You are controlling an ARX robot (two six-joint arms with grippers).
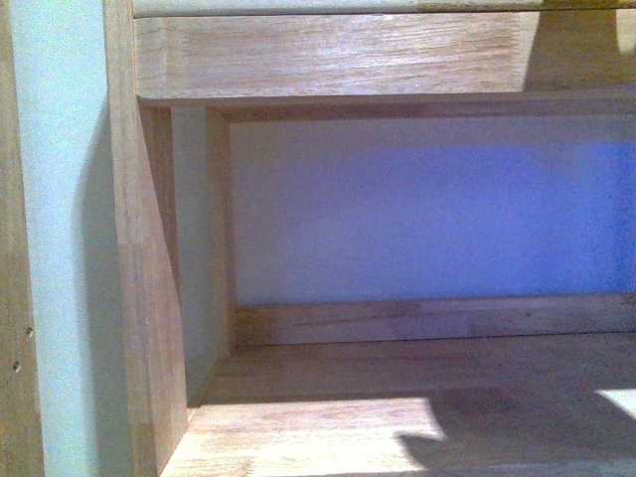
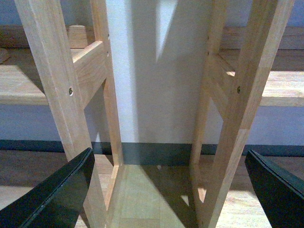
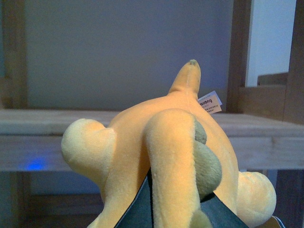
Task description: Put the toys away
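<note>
Plush toy (image 3: 166, 142), yellow-orange, one item: I log it clamped in the right gripper (image 3: 180, 212), its body bulging out past the fingertips, in front of the wooden shelf board (image 3: 47, 123) and about level with it. Left gripper (image 2: 168, 159): jaws spread wide, nothing between them, facing wooden legs (image 2: 61, 85).

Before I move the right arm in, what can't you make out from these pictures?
1. Right wrist view: the toy hides most of the right gripper holding it.
2. Same view: the print on the tag is too small to read.
3. Front view: only the shelf shows; no arm or toy in frame.
4. Left wrist view: the frame edge cuts off the open left gripper.
</note>
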